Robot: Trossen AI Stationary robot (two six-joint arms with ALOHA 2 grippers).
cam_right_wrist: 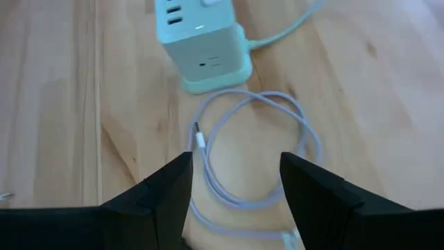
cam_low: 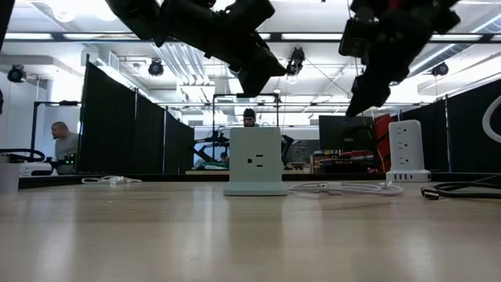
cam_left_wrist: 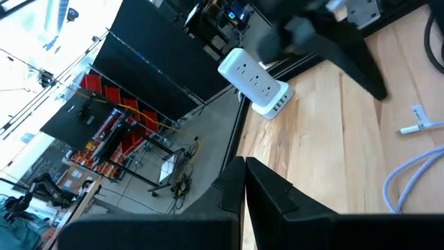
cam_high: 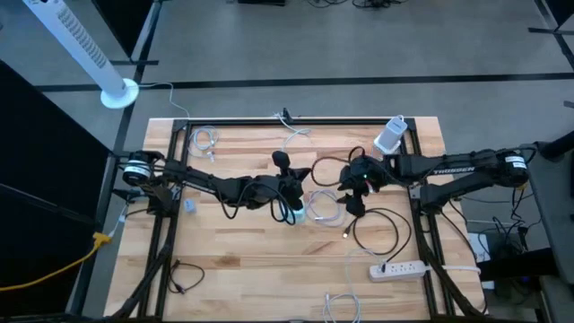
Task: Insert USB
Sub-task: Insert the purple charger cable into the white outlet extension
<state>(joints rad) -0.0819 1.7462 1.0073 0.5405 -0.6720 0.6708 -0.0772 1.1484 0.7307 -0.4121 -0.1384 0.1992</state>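
A mint-green cube charger (cam_right_wrist: 205, 48) stands on the wooden table, near its middle (cam_high: 298, 215) (cam_low: 254, 160). A white USB cable (cam_right_wrist: 243, 149) lies coiled beside it, with its plug end (cam_right_wrist: 200, 142) flat on the wood. My right gripper (cam_right_wrist: 236, 163) (cam_high: 354, 202) hangs open above that coil and points down at it, touching nothing. My left gripper (cam_left_wrist: 244, 163) (cam_high: 287, 202) hovers shut above the table, just behind the cube, holding nothing. In the low view both grippers hang well clear of the table top.
A white tower power strip (cam_high: 390, 135) (cam_left_wrist: 253, 83) stands at the far right corner. A flat power strip (cam_high: 399, 267) with black cables (cam_high: 377, 229) lies near right. More white cables (cam_high: 204, 141) (cam_high: 341, 305) lie about. Black frame rails (cam_high: 175, 179) edge the table. People stand behind.
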